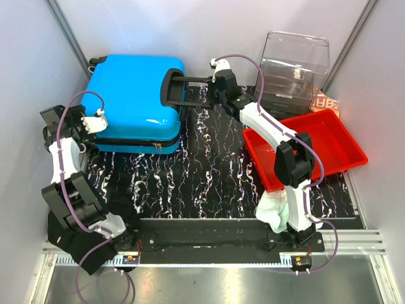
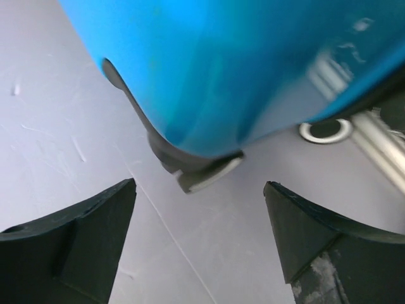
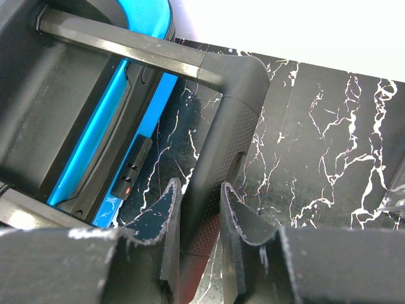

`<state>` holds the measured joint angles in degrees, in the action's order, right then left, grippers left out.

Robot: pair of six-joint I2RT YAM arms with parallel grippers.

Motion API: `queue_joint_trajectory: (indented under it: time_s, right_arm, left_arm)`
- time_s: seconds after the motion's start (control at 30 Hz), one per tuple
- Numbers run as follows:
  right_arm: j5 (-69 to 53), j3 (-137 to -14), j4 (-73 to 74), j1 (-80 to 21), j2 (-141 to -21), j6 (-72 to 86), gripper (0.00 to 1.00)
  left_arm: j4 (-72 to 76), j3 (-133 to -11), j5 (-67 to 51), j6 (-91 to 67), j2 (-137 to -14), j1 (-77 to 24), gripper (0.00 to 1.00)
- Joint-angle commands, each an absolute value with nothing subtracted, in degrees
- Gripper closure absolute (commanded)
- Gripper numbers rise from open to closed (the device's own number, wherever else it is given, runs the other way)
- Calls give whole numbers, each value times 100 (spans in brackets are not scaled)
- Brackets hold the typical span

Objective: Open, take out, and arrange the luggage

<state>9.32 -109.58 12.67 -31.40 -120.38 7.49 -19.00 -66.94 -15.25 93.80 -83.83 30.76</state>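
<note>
Black marbled surface (image 1: 209, 171) carries the closed luggage (image 1: 133, 101), lying flat. Right jaws clamp its extended black handle (image 3: 221, 126); left jaws stand open beside its left end, holding nothing.

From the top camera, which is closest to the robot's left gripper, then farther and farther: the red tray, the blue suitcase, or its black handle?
From the left gripper, in the top view:
1. Suitcase: at the far left, right in front of the open jaws.
2. Handle: in the middle, sticking out of the suitcase's right side.
3. Tray: way over on the right.
</note>
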Motion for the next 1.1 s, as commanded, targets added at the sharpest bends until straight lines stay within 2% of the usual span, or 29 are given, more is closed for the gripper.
queue_joint_trajectory:
  time_s: [0.0, 0.23, 0.3, 0.37, 0.4, 0.47, 0.5, 0.53, 0.57, 0.77, 1.07]
  right_arm:
    - [729, -10775, 2382, -3094, -12164, 176, 92]
    - [764, -10881, 2443, -3094, -12287, 202, 91]
    - [782, -10916, 2443, -3094, -12305, 220, 91]
    - [773, -10968, 2443, -3094, -12340, 237, 91]
    - [773, -10995, 2452, -3094, -12366, 246, 91]
    - [765, -11127, 2513, -3094, -12445, 255, 92]
    - [773, -11162, 2548, -3085, -12463, 272, 92]
    - [765, -11180, 2566, -3085, -12472, 281, 92]
    - [756, -11171, 2566, -3085, -12472, 290, 92]
    - [738, -10873, 2558, -3041, -12323, 281, 93]
    - [773, -10011, 2329, -2786, -11690, 168, 94]
  left_arm:
    - [-905, -6776, -1678, 9843, -8726, 3067, 18]
    - [-1281, -6872, -2065, 10826, -9184, 3015, 21]
    - [-1923, -7100, -2258, 10951, -9342, 3015, 28]
    - [-2318, -7154, -2547, 11083, -9378, 3015, 40]
    - [-2442, -7146, -2636, 11118, -9352, 3006, 51]
    - [-2854, -7111, -2864, 11276, -9282, 3006, 60]
    - [-2987, -7058, -2926, 11389, -9246, 2997, 84]
    - [-3136, -7005, -2988, 11408, -9159, 2980, 97]
    - [-3190, -6944, -3127, 11408, -9106, 2971, 100]
    - [-3858, -6128, -3584, 11944, -8465, 2945, 100]
    - [-4965, -5415, -4517, 11866, -7261, 2611, 100]
